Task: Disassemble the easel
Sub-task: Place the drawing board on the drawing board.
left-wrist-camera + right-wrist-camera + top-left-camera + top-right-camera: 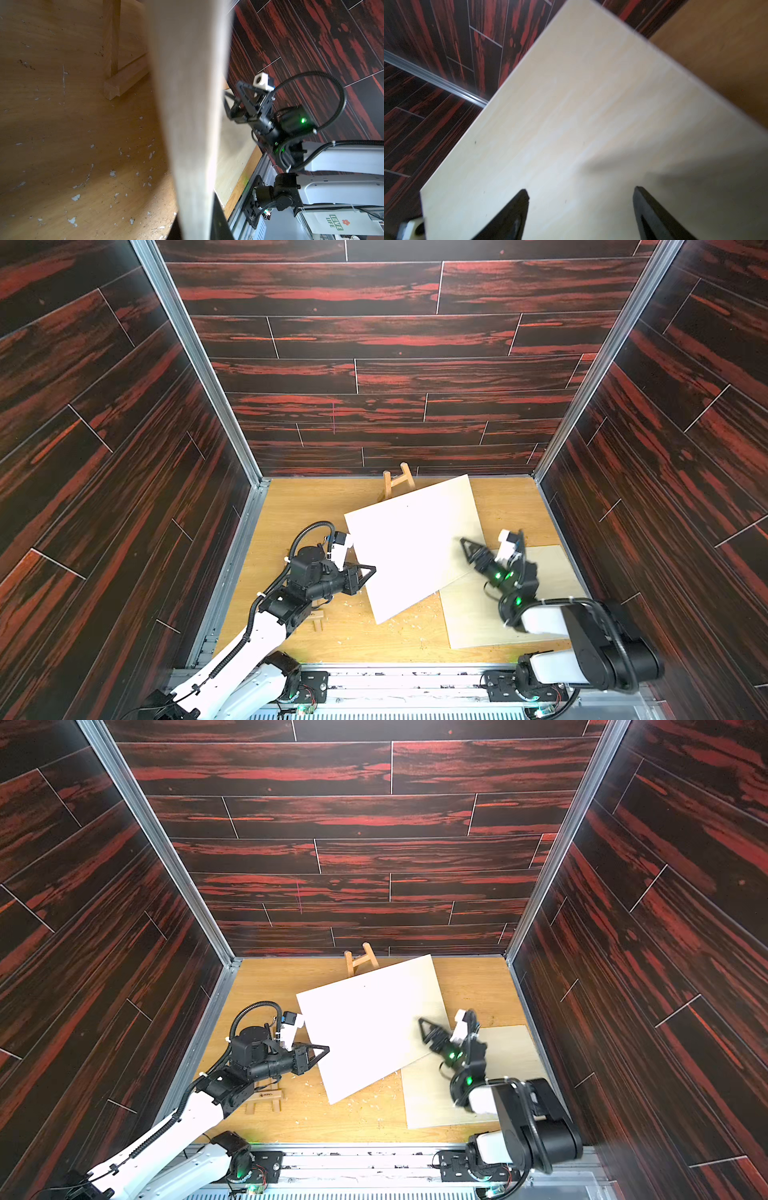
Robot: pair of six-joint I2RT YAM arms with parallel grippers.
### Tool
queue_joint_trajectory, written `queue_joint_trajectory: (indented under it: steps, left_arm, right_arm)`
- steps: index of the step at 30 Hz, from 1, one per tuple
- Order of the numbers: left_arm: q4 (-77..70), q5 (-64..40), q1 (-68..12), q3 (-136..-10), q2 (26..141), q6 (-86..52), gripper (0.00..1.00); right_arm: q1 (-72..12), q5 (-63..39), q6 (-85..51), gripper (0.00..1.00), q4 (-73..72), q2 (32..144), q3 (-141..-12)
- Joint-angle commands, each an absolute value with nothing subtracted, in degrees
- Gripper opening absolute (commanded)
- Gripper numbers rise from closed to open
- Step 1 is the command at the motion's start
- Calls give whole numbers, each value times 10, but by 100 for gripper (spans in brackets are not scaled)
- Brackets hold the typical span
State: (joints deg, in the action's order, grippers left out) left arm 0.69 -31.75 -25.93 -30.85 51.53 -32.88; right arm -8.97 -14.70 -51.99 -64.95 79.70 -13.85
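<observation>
Pinching the board (411,547) at its left edge, left gripper (369,572) holds it tilted mid-frame; right gripper (467,549) hovers w/ fingers spread over its right side. Prob thin, stiff, light: grip edges.

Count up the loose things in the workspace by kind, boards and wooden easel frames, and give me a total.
Pale boards: 2, the tilted board held by the left gripper and the flat board on the table.
Wooden easel frames: 2, the back frame and the near frame.
Total: 4.
</observation>
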Motion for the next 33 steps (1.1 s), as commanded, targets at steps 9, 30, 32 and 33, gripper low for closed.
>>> queue_joint_trajectory:
  steps: [9, 30, 32, 33]
  left_arm:
    - [166, -326, -265, -282, 523, -298, 0]
    - [121, -361, -265, -271, 521, -342, 0]
    - [118, -363, -265, -270, 521, -346, 0]
    - [116, -366, -265, -269, 522, -349, 0]
  right_arm:
    - [77, -354, -382, 85, -362, 843, -278]
    - [98, -516, -230, 86, -183, 1036, -493]
    - [97, -536, -233, 86, -186, 1045, -496]
    - [95, -543, -232, 86, -183, 1050, -498]
